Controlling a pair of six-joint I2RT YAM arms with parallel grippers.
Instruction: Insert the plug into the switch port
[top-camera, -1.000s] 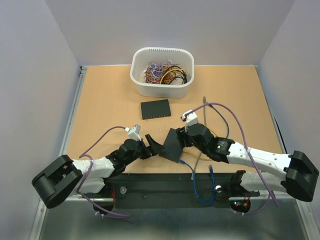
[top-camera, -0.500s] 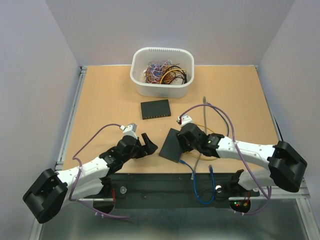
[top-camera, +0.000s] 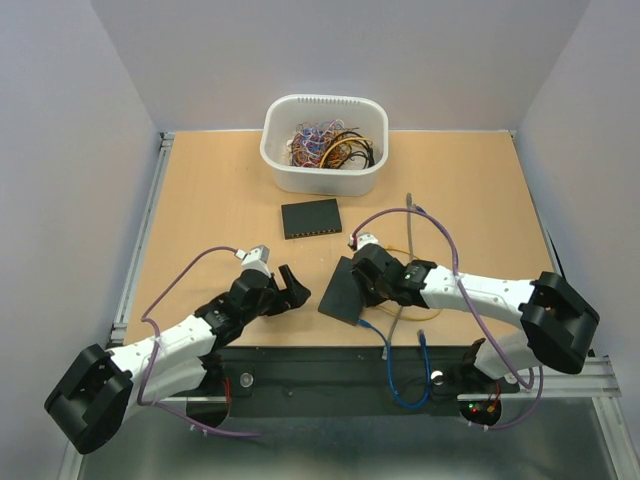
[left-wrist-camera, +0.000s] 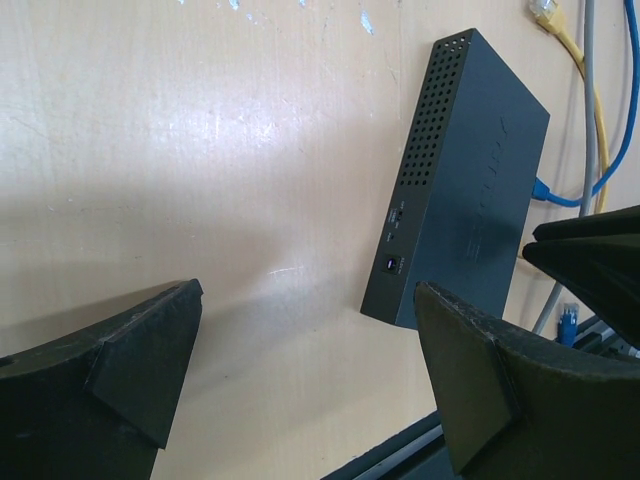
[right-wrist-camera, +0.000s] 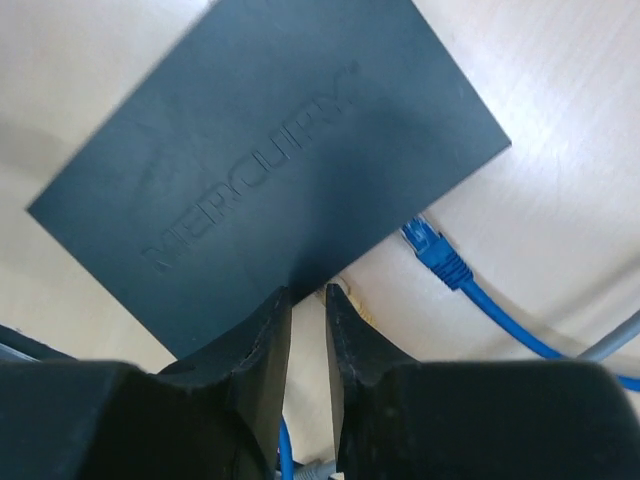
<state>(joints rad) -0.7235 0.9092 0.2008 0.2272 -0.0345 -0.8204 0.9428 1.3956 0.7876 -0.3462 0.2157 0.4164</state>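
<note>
Holding tangled cables, white tub stands; left hand apart, right hand unclear.

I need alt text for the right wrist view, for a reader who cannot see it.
A flat dark box marked MERCURY lies on a pale wooden table, seen from close above. The right gripper, its two black fingers almost together, points at the box's near edge; a blue cable plug lies beside the box.

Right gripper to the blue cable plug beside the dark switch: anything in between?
Yes, the yellow cable's plug. The blue cable plug lies right of the right gripper, beside the edge of the dark grey rectangular switch; the yellow plug and light wooden tabletop show between them.
</note>
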